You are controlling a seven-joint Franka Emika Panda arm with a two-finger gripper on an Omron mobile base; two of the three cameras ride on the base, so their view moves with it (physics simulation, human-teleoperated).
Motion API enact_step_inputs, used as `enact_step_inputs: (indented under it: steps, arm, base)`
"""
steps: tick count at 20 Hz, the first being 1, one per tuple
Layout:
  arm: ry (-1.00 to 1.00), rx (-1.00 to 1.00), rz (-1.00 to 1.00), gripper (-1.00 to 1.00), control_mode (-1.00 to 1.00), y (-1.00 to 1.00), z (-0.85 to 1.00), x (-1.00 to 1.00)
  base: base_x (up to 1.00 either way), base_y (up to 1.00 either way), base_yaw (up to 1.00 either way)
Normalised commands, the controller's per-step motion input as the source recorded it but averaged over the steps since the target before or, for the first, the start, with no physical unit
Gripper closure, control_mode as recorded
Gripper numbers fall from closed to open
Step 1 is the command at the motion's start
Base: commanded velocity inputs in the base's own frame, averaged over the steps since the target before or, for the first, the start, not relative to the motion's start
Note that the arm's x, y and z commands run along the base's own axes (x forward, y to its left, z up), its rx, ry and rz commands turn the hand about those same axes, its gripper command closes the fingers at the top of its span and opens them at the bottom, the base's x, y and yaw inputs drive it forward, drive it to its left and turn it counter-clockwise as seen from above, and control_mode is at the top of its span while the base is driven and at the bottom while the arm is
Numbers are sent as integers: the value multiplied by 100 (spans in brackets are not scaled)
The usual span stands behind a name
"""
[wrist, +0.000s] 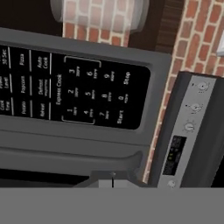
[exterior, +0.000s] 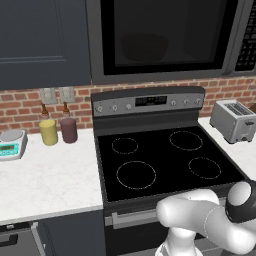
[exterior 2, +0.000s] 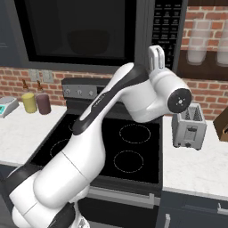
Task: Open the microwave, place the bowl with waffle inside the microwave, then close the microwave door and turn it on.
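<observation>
Fingers of the gripper (wrist: 112, 179) were pressed together, holding nothing, pointing at the microwave (exterior 2: 89, 33) keypad (wrist: 74, 89). Microwave door (exterior: 165, 37) was shut; the bowl (exterior: 145, 47) showed dimly behind its glass, above the stove (exterior: 160, 155).

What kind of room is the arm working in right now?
A home-style kitchen, rendered rather than real: a black-topped stove set into a white counter, a microwave mounted above it against a brick wall, and a toaster to the side.
</observation>
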Motion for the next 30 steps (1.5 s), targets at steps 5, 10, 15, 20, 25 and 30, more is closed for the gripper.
enact_step_inputs:
  steps: [5, 10, 15, 20, 25, 30]
  arm:
    - [-2, 0, -6, 100, -100, 0, 0, 14]
    - [0, 0, -5, 100, -100, 0, 0, 8]
    - [0, 0, -5, 100, -100, 0, -5, 9]
    - [0, 0, -3, 100, -100, 0, -10, 8]
    - [0, 0, 0, 100, -100, 0, -12, 12]
    - [0, 0, 0, 100, -100, 0, -2, 19]
  base:
    - [0, 0, 0]
    - [0, 0, 0]
    - [0, 0, 0]
    - [0, 0, 0]
    - [0, 0, 0]
    - [0, 0, 0]
